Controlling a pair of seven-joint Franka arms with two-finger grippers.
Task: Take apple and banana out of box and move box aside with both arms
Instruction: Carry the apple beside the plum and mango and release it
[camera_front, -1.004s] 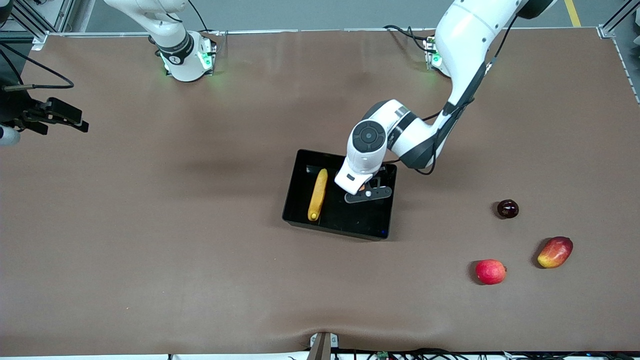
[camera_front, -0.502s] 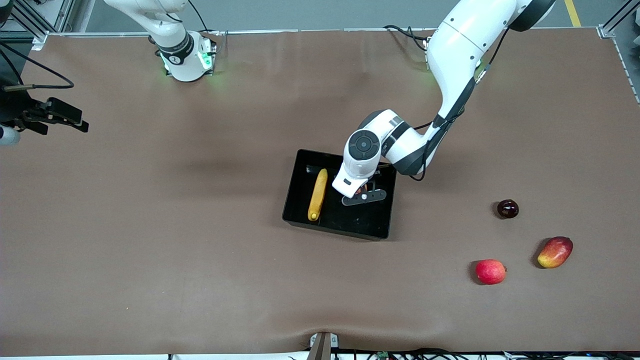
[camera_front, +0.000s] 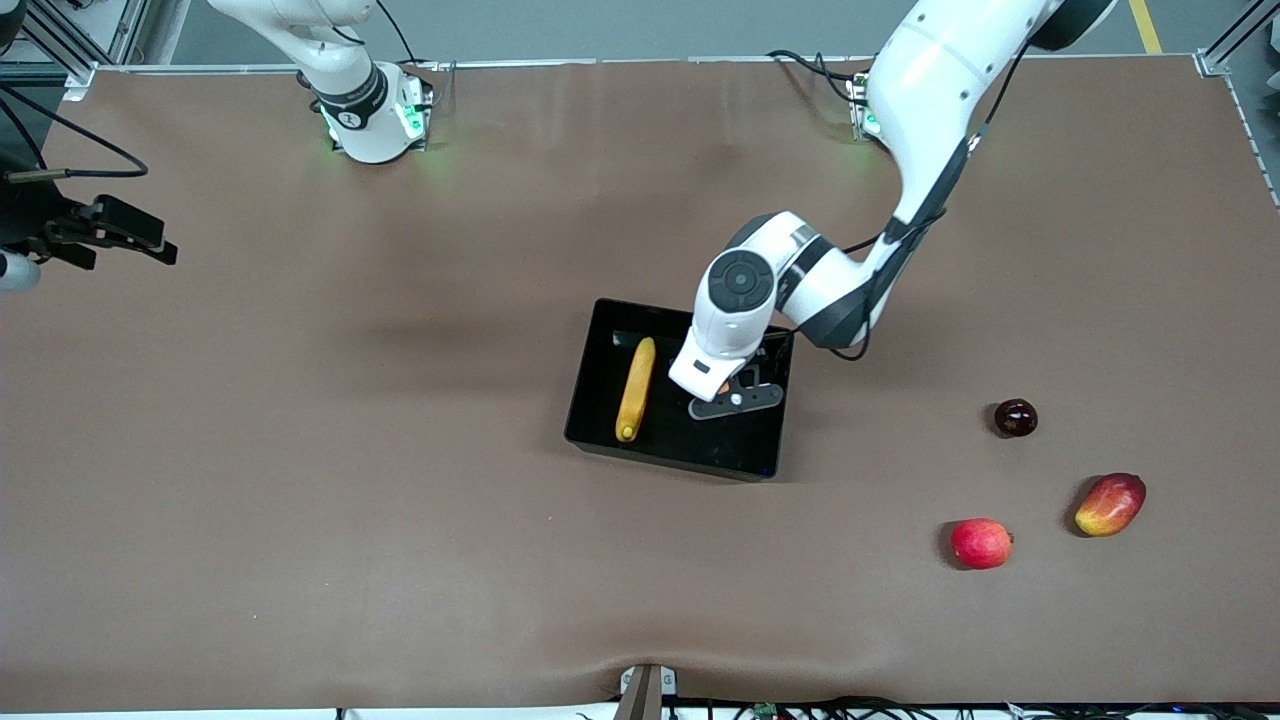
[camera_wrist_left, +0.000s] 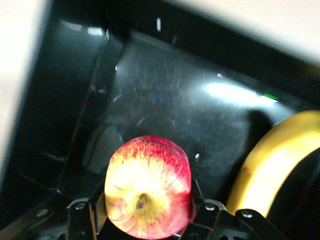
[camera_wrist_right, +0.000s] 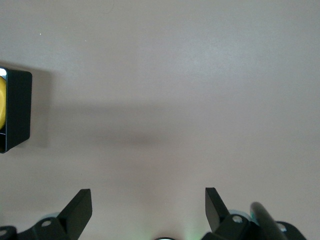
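Note:
The black bin (camera_front: 720, 447) sits mid-table; it also shows in the left wrist view (camera_wrist_left: 165, 90) and the right wrist view (camera_wrist_right: 17, 110). The yellow banana (camera_front: 636, 388) lies in it, along the side toward the right arm's end, and shows in the left wrist view (camera_wrist_left: 270, 165). My left gripper (camera_front: 735, 396) is down inside the bin beside the banana, shut on the red-and-yellow streaked apple (camera_wrist_left: 148, 185), just over the bin floor. My right gripper (camera_wrist_right: 146, 192) is open and empty, waiting high over bare table toward the right arm's end.
Toward the left arm's end lie a dark round fruit (camera_front: 1015, 417), an oval red-yellow mango (camera_front: 1110, 504) and a plain red round fruit (camera_front: 981, 543), the last two nearer the front camera than the bin. Brown cloth covers the table.
My left arm shifted slightly over the bin and took the apple in its grip. The banana, the bin and the right arm have not moved.

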